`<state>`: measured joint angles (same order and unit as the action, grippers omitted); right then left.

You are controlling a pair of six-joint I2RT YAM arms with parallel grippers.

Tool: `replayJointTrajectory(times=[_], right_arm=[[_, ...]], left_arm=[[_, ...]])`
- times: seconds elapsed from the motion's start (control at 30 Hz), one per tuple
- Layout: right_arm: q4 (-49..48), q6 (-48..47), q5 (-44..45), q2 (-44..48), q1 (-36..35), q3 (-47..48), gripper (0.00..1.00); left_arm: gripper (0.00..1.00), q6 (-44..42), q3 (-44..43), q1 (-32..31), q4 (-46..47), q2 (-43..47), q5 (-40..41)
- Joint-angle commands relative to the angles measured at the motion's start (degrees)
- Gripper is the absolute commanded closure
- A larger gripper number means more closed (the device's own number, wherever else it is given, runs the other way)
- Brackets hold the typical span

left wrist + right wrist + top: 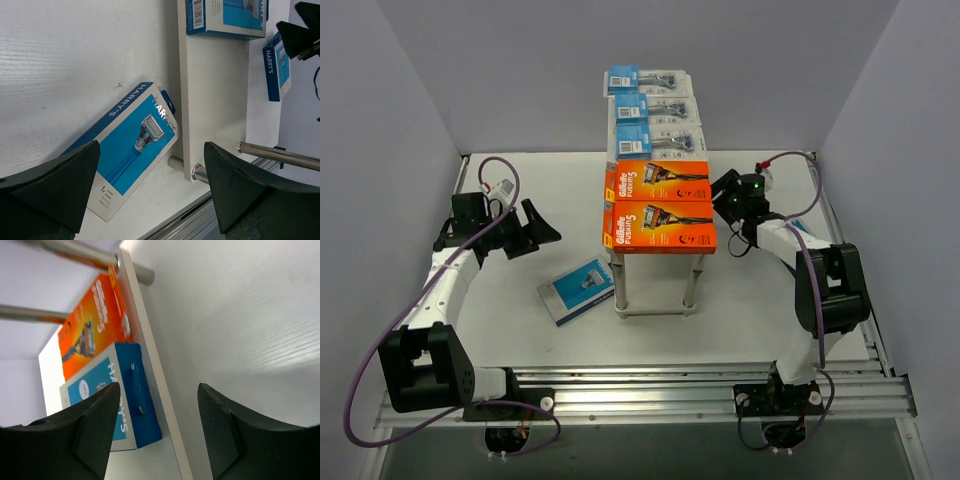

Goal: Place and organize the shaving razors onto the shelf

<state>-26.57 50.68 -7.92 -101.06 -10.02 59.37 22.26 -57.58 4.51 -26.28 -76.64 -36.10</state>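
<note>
The left gripper [535,238], spread wide, is hovering near the blue box [577,290] lying on the table [60,65] beside the shelf [215,100]. The next move is likely calling for the right gripper pinching the blue box on the table right of the shelf. The right gripper [159,387] is moving and still opening, empty.

Glossy card orange boxes [658,226], clear plastic blister packs [658,109], polished metal shelf legs [280,154], matt white table [740,320].

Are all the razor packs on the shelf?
No, one blue Harry's box lies on the table left of the shelf.

Blue box [577,290] just beside shelf leg [619,285]
</note>
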Motion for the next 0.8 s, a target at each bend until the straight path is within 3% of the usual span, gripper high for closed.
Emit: replayJointTrajectory(times=[0.0, 0.13, 0.27, 0.4, 0.5, 0.53, 0.77], right_arm=[[3.97, -3.03, -1.39, 8.13, 4.56, -0.48, 0.41], [11.43, -6.81, -1.83, 12.37, 9.67, -1.46, 0.38], [25.47, -10.68, -0.96, 13.69, 17.39, 0.12, 0.35], [33.49, -13.49, -2.70, 15.44, 28.61, -2.49, 0.28], [35.96, -14.02, 0.26, 17.55, 32.16, -4.43, 0.19], [36.49, -13.94, 1.93, 18.26, 32.69, -4.79, 0.12], [37.82, -13.32, 6.69, 22.30, 37.87, -10.41, 0.08]], left_arm=[[0.06, -0.46, -0.07, 0.76, 2.29, 0.88, -0.73], [0.06, -0.38, -0.07, 1.20, 2.20, 1.84, -0.99], [0.06, -0.64, 0.19, 1.37, 2.11, 2.37, 0.15], [0.06, -0.82, -0.07, 1.55, 1.76, 2.98, -0.20], [0.06, -0.90, 0.19, 1.55, 1.85, 4.04, 0.15], [0.06, -0.90, 0.36, 1.55, 1.85, 4.48, 0.24], [0.06, -0.82, 0.45, 0.94, 1.94, 4.66, -0.11]])
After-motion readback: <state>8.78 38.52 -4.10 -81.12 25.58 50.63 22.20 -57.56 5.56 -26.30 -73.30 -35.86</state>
